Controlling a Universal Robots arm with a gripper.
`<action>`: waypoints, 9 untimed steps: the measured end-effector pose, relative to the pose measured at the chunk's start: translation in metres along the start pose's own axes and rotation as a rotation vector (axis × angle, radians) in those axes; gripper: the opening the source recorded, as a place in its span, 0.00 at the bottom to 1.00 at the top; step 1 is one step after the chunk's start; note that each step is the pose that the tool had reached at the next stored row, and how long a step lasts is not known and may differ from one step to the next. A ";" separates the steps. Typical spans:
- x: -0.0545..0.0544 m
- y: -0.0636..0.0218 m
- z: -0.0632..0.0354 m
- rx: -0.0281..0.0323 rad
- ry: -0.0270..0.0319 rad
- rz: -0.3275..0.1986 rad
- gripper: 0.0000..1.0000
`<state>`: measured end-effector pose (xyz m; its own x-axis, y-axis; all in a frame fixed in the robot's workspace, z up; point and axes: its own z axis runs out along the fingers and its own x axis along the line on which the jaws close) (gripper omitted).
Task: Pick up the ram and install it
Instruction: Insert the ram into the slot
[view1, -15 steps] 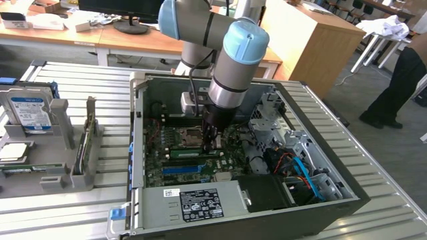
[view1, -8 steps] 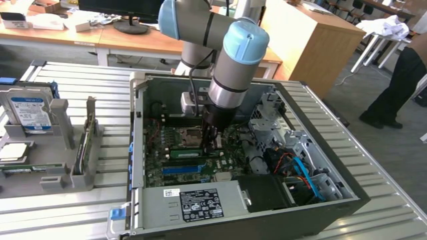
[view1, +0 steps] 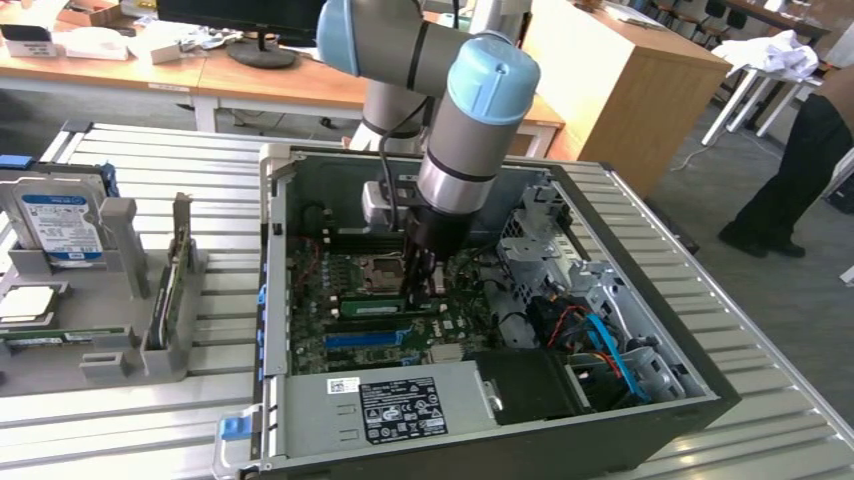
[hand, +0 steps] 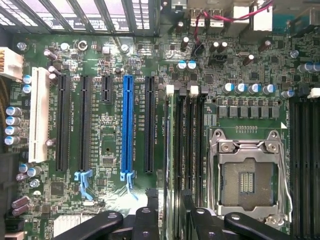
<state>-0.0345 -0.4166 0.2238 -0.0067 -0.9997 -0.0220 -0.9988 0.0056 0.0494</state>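
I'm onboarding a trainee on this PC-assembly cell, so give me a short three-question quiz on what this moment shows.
1. True or false: the gripper hangs over the hard drive.
2. Where is the ram? A: among the memory slots beside the processor socket. B: in the white slot. C: on the power supply.
3. Fill in: one expansion slot is not black but ___.
Key: 1 false; 2 A; 3 blue.
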 end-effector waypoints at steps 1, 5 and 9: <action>0.000 0.0001 -0.0019 0.0000 0.0000 0.000 0.31; 0.000 0.0005 -0.0102 0.0000 0.0000 0.000 0.31; 0.000 0.0009 -0.0183 0.0000 -0.0001 0.000 0.31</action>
<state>-0.0345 -0.4166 0.2422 -0.0066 -0.9997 -0.0220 -0.9988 0.0055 0.0494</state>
